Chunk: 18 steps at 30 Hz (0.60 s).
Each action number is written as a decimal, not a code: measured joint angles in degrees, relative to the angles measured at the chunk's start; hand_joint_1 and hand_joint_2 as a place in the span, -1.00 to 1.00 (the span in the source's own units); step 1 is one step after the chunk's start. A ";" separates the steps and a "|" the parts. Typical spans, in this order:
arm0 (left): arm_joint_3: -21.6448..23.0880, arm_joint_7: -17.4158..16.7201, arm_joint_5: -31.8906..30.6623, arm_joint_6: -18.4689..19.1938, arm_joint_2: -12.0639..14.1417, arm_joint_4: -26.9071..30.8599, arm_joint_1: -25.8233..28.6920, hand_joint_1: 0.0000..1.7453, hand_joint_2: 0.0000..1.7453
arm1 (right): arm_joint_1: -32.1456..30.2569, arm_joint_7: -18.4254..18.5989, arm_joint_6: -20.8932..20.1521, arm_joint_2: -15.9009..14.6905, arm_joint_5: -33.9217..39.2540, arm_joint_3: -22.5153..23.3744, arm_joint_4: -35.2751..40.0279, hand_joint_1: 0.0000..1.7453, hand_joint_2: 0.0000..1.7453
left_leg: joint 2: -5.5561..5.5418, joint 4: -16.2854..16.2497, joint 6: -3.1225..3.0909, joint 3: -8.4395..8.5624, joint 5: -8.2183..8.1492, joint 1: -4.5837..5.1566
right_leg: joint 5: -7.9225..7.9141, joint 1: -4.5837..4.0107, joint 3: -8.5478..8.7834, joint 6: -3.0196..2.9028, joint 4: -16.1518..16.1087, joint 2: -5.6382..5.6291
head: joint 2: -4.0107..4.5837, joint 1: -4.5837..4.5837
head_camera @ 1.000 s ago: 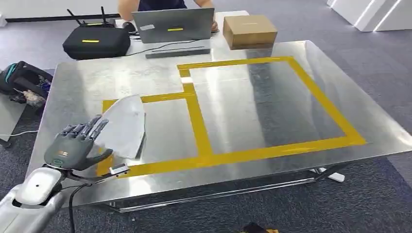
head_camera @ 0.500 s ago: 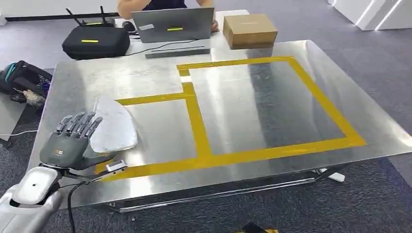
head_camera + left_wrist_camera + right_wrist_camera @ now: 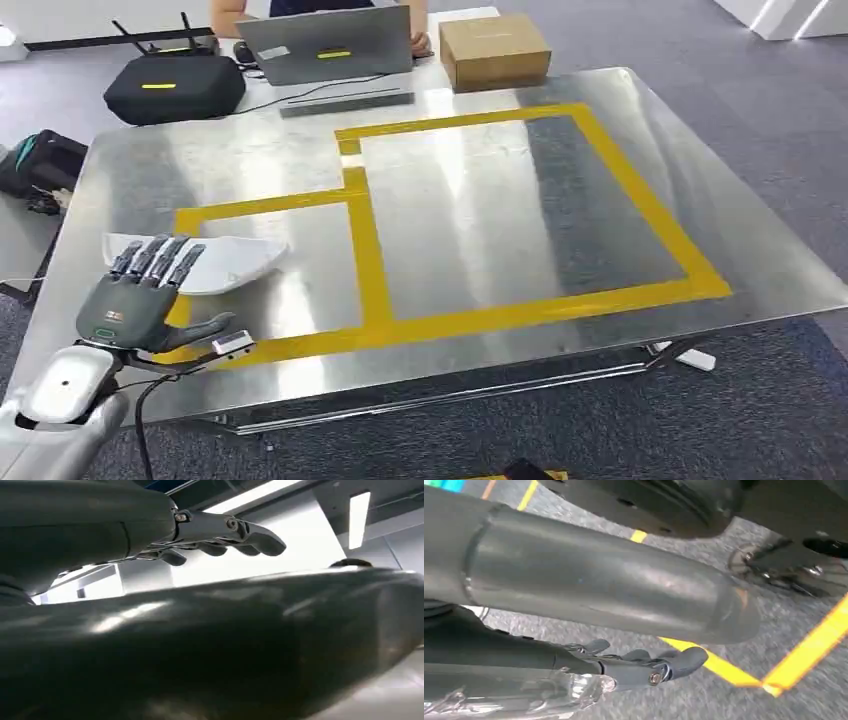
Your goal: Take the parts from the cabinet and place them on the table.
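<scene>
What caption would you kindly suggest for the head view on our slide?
Left hand over a white part on the yellow-taped steel table.

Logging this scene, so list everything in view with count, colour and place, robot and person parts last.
table: one, shiny metal, centre.
tape: yellow lines forming two boxes on the table.
part: one, white, lying on the table's near left, across the small taped box's left edge.
laptop: one, grey, far edge.
case: one, black, far left.
router: one, black, behind the case.
box: one, brown cardboard, far edge.
bag: one, dark, on the floor left of the table.
person: one, behind the laptop.
left hand: grey, fingers spread over the part's near end.
right hand: grey, hanging above the floor.
</scene>
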State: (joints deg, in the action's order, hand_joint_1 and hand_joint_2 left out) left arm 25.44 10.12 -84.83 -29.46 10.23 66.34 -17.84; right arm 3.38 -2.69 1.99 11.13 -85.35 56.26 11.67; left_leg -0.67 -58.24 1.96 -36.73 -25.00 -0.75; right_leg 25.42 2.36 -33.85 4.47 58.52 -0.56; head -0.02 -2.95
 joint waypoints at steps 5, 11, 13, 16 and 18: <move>-0.18 0.22 0.02 0.15 -0.02 0.00 0.46 -1.00 -1.00 | 0.00 0.02 0.02 -0.05 -0.04 0.04 0.00 -1.00 -1.00 | 0.09 -15.72 -1.40 -5.87 -6.51 0.91 | -0.76 -1.53 -1.02 -1.29 -0.01 0.14 | -0.02 0.13; -0.72 0.28 0.04 0.13 0.02 0.00 0.08 -1.00 -1.00 | 0.36 0.31 0.04 0.00 -0.04 0.15 0.02 -1.00 -1.00 | 0.28 2.56 -3.94 5.29 -0.21 3.19 | -1.93 -2.42 -1.70 -2.28 -0.17 0.11 | -0.02 0.04; -0.83 0.28 0.07 0.13 0.07 0.00 0.19 -1.00 -1.00 | 0.36 0.42 0.02 0.00 -0.04 0.15 0.02 -1.00 -1.00 | 0.26 2.83 -3.98 5.16 0.29 3.19 | -2.40 -2.41 -1.65 -1.80 -0.36 0.24 | -0.02 0.07; -0.85 0.31 0.07 0.15 0.02 0.00 0.16 -1.00 -1.00 | 0.30 0.46 0.02 -0.07 -0.04 0.17 0.02 -1.00 -1.00 | 0.41 3.57 -4.48 4.30 1.81 2.57 | 3.70 -2.54 -3.90 -0.88 5.22 0.18 | -0.02 -0.26; -0.85 0.31 0.07 0.15 0.02 0.00 0.23 -1.00 -1.00 | 0.43 0.46 0.02 -0.11 -0.04 0.17 0.02 -1.00 -1.00 | 0.41 3.50 -4.55 3.03 2.79 2.58 | 8.80 -2.46 -6.59 -0.55 14.18 0.23 | 0.00 -0.24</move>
State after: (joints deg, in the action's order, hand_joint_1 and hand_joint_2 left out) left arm 24.59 10.43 -84.76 -29.31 10.25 66.34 -17.61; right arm 3.81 -2.23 2.01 11.02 -85.39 56.43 11.69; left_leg -0.26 -54.74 -2.59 -33.70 -22.21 1.83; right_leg 34.22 -0.10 -40.44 3.92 72.70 -0.33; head -0.02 -3.19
